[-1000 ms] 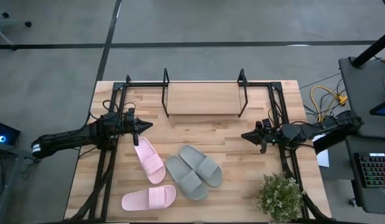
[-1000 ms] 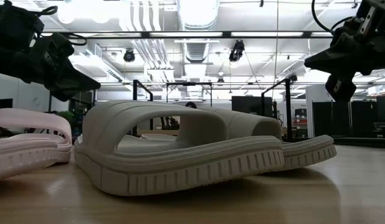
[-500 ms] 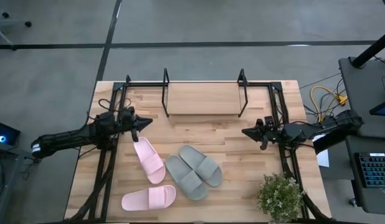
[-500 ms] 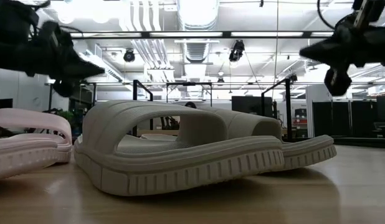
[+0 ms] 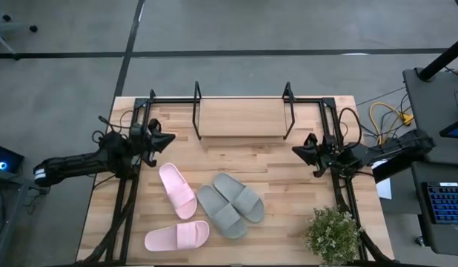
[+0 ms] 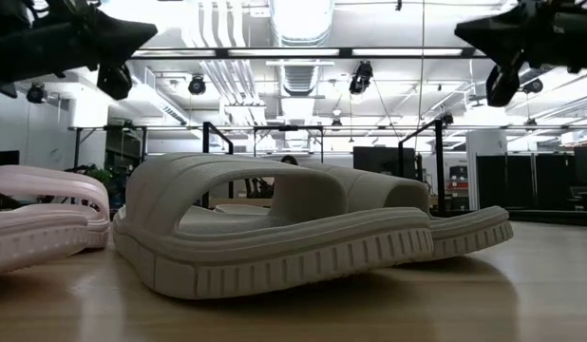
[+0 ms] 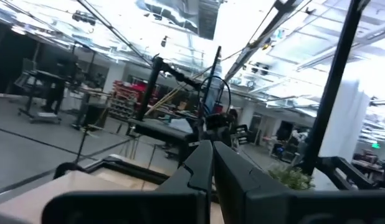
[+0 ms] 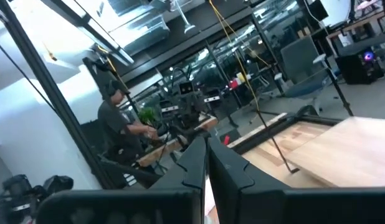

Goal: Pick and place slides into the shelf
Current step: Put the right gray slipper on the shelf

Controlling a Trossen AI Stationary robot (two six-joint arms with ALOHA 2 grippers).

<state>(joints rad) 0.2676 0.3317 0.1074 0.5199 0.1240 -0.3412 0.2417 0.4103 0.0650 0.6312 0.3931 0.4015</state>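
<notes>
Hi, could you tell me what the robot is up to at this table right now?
Nothing is being handled. The left gripper and right gripper are both shut and empty, raised at the table's sides. All four slides, the pink pair and the grey pair, lie on the table; the shelf holds none.

The grey slides (image 5: 230,205) and pink slides (image 5: 177,190) are seen to be of matt, soft-looking foam, with ribbed sole edges. The shelf (image 5: 242,117) is formed of a pale smooth wood board in thin black metal uprights, and the table (image 5: 288,170) is made of striped butcher-block wood.
</notes>
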